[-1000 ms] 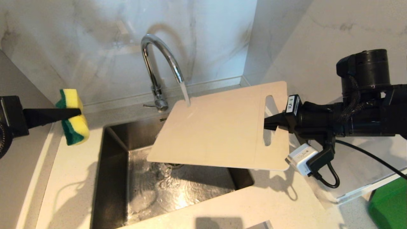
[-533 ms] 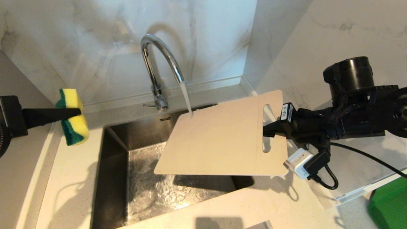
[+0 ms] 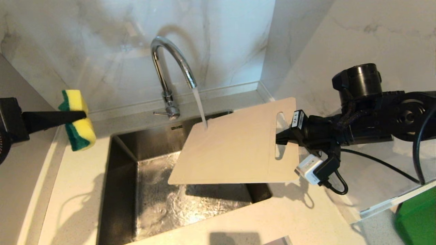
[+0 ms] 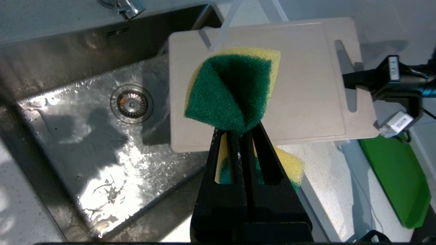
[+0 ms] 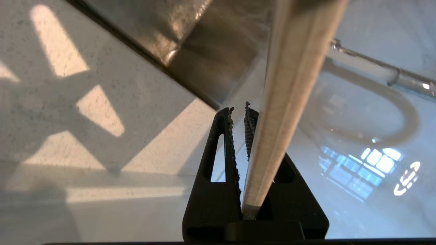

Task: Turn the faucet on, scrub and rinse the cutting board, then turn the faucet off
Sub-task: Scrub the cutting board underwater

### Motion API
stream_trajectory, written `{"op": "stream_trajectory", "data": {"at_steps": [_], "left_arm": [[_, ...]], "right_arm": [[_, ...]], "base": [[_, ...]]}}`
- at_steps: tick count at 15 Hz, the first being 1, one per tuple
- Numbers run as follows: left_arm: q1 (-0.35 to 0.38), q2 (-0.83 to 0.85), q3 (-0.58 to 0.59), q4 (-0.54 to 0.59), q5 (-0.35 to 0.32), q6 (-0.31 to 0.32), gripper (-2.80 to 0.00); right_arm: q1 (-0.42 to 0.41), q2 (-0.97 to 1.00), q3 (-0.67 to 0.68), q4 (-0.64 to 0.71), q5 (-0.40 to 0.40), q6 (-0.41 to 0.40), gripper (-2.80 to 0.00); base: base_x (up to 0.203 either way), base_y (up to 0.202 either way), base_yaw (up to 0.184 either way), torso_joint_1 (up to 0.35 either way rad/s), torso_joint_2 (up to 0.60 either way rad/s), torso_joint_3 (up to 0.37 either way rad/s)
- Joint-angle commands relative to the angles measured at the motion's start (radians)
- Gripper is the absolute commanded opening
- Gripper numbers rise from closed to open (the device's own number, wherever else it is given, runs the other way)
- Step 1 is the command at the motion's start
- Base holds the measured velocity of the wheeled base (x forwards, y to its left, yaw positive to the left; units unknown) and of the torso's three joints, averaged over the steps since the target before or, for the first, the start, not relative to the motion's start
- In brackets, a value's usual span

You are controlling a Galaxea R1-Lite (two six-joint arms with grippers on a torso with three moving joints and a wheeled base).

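Right gripper (image 3: 280, 139), cutting board (image 3: 235, 149) over sink (image 3: 122, 190)

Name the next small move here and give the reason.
Probably slide the cutting board farther under the stream. Water from the faucet strikes only its far corner over the sink. The right pincer grips its handle end; the left pincer holds the sponge aside.
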State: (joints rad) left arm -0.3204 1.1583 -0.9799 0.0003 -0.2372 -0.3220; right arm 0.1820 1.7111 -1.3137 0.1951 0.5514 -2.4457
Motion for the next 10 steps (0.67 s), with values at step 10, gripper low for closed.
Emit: {"op": "stream_trajectory", "data": {"at_steps": [10], "left_arm": [[-0.006,0.008,0.003,-0.013,-0.002,-0.001,-2.80]], "right_arm": [[0.103,0.234,-0.338,0.034,-0.019,-0.024,-2.80]], "base": [[0.000,0.000,0.000,0.000,0.00,0.000]]}}
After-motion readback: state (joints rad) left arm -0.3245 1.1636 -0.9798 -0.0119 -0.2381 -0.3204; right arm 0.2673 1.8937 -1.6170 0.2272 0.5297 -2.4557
